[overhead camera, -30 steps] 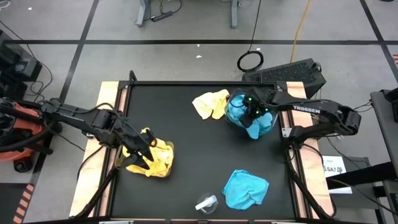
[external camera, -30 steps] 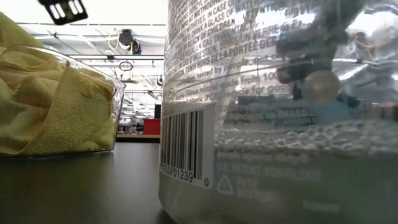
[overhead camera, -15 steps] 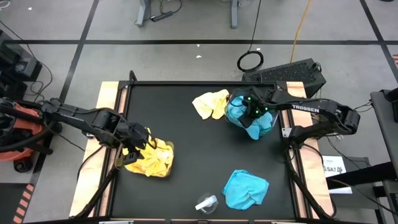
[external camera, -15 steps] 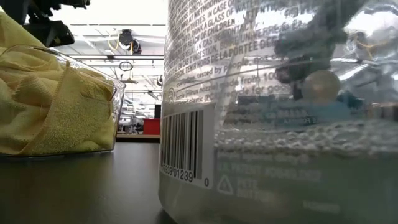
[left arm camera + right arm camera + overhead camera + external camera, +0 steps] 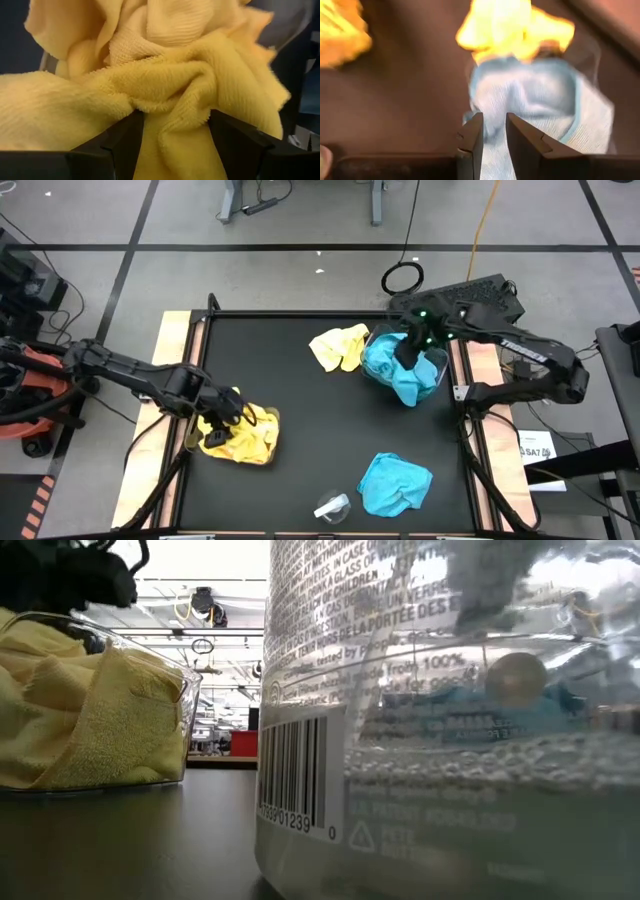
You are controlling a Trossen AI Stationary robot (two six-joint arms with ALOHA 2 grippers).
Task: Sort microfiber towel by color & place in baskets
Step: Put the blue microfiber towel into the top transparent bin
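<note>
Left gripper (image 5: 222, 427), jaws wide, presses yellow towels (image 5: 245, 435) into the eight-o'clock basket (image 5: 185, 690); right gripper (image 5: 408, 352), jaws narrow, lifts a teal towel (image 5: 395, 372); next, release it.

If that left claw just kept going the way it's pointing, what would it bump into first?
The left claw would meet the fuzzy bright yellow towels bunched in the clear plastic basket; its fingers already straddle a fold.
</note>
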